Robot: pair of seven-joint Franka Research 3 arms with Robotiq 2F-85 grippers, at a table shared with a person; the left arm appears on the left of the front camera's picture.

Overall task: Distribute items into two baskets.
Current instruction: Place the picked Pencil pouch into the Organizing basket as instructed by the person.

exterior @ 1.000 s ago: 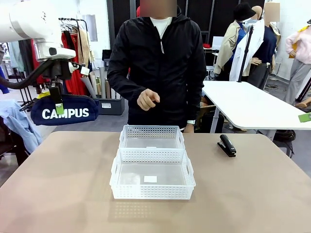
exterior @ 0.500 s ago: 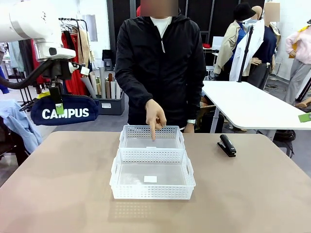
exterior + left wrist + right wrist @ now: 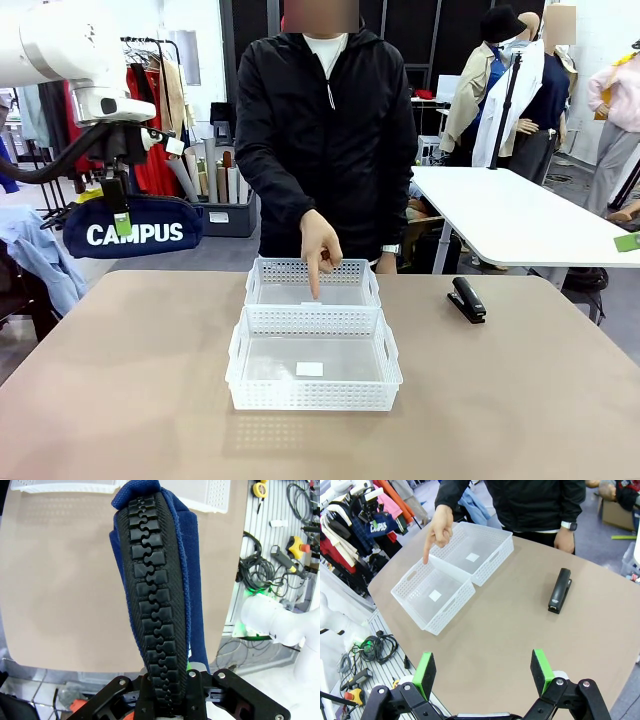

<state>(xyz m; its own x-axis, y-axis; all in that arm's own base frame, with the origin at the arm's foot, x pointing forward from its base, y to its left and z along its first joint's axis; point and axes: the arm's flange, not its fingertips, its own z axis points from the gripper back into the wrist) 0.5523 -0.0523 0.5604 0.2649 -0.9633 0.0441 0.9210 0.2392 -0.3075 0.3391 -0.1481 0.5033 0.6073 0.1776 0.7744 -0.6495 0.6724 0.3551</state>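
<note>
Well, left claw (image 3: 121, 218) tight on pouch (image 3: 150, 232) (aloft)

A tan table (image 3: 120, 400) is filling the foreground. Behind it, a white table (image 3: 500, 215) is standing on the right, and a rack of clothes (image 3: 165, 100) is hanging on the left. Dark panels (image 3: 440, 30) are lining the far wall.

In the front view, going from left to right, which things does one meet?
The pouch, held up in the air → the baskets, one behind the other → the stapler, lying on the table.
</note>
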